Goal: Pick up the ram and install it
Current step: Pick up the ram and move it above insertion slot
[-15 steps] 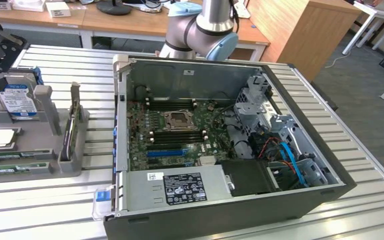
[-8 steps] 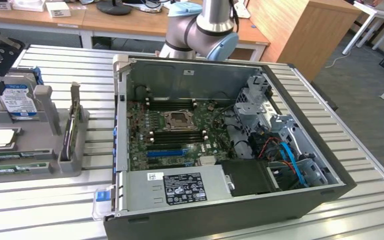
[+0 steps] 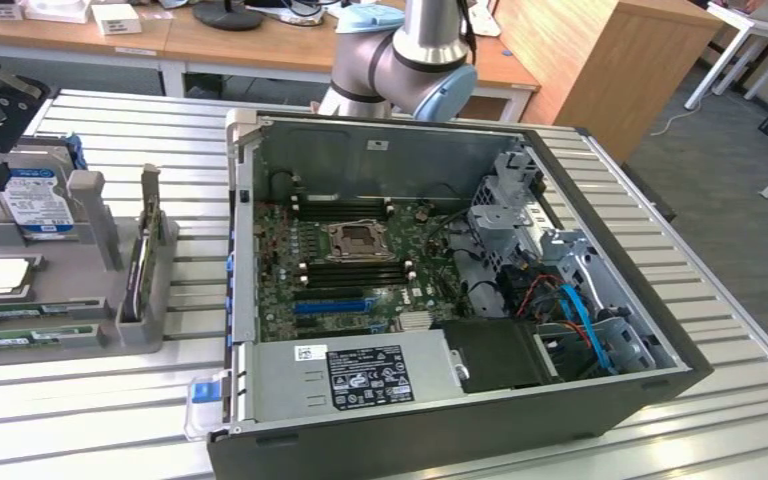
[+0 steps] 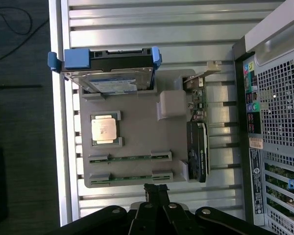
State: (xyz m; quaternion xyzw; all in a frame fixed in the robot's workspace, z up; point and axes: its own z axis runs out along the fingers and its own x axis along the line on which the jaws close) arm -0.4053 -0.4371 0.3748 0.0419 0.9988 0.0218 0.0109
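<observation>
The hand (image 4: pixel 156 190) hangs above the near edge of a grey parts tray (image 4: pixel 137 122), its 2 fingers drawn together with nothing between them. The tray sits on a slatted metal table (image 3: pixel 704 290), at the exterior view's left of an open computer case (image 3: pixel 424 450) that lies on its side. 2 green memory boards stand on edge in parallel slots of the tray, neither lifted: the inner ram stick (image 4: pixel 130 157) runs just beside the square silver processor (image 4: pixel 104 129), and the outer ram stick (image 4: pixel 130 176) lies along the tray's edge, closest to the fingertips but apart from them. A hard drive (image 4: pixel 112 78) with a blue-white label stands upright in its holder at the far end of the tray, framed by blue clips. A graphics card (image 4: pixel 197 147) stands on edge along the side of the tray nearest the case. Inside the case the motherboard (image 3: pixel 344 290) is exposed, with a bare processor socket (image 3: pixel 357 240) at its middle and a silver power supply (image 3: pixel 357 375) below it in the exterior view.
</observation>
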